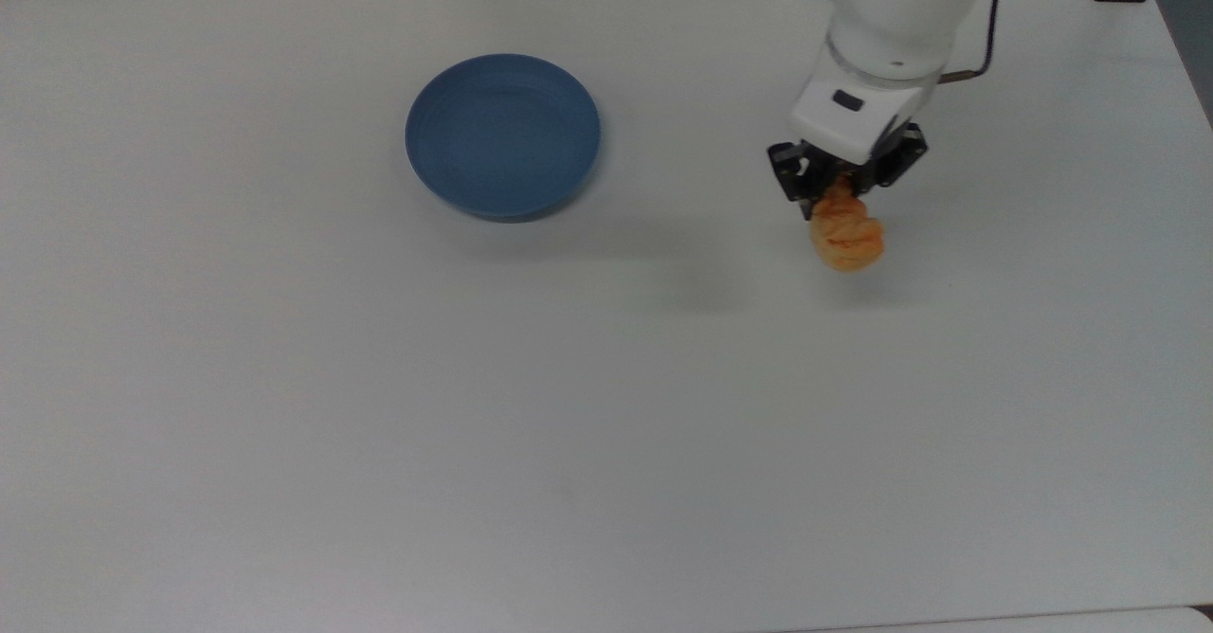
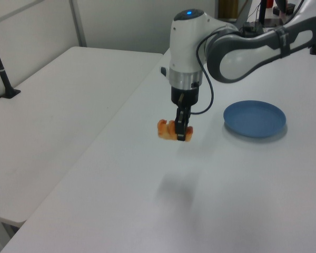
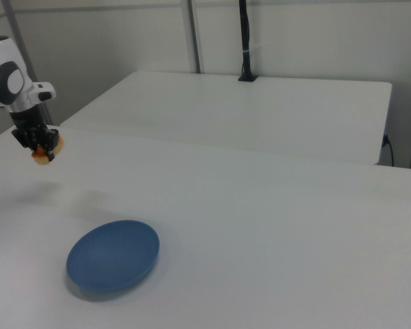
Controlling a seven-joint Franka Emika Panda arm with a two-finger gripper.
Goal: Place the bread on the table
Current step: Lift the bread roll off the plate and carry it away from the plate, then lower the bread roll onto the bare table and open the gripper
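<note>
Hand [image 1: 838, 199] clamped on the bread [image 1: 846, 236], held in the air above the bench [image 1: 606, 406], well apart from the blue plate [image 1: 503, 135] toward the top view's right.

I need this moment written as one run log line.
stage: carry | gripper: shut on bread | bread: above table, off blue plate | next: likely lower, release

Bread [image 1: 846, 237] lumpy, crusty; table [image 1: 569, 406] smooth, probably matt laminate.
</note>
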